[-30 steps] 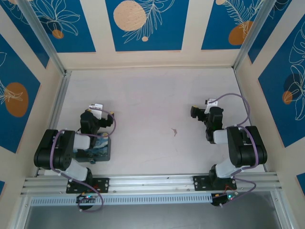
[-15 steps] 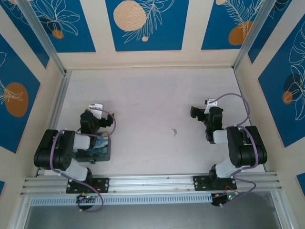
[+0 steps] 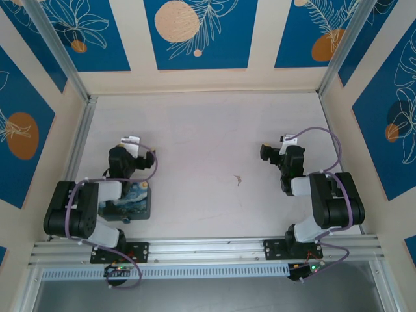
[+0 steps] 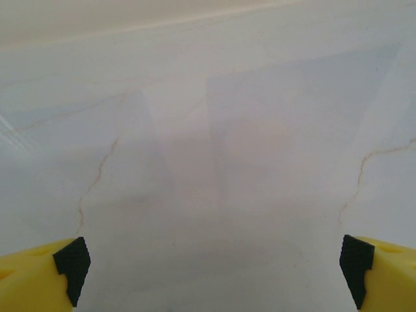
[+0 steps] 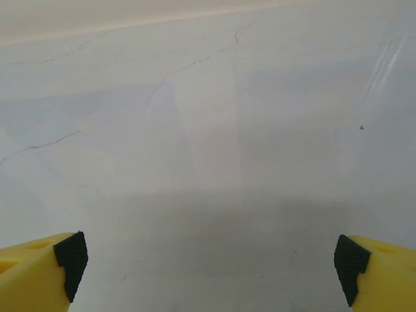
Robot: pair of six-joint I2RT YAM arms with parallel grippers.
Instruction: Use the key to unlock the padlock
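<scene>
My left arm has just stirred: its elbow has dropped toward the near left, and the left gripper [image 3: 132,151] has edged a little farther out, uncovering more of the painted tin [image 3: 136,200] below it. My right gripper [image 3: 272,153] has not moved. Both sets of jaws stand fully apart and hold nothing, and each wrist view looks past yellow fingertips [image 4: 39,276] onto bare table [image 3: 195,123]. The key [image 3: 238,179] lies alone near the middle, between my arms and nearer the right one. I take the small dark thing at the tin's near edge for the padlock [image 3: 125,220], though it is too tiny to be sure. Nothing is grasped yet, so the unlocking is only beginning.
</scene>
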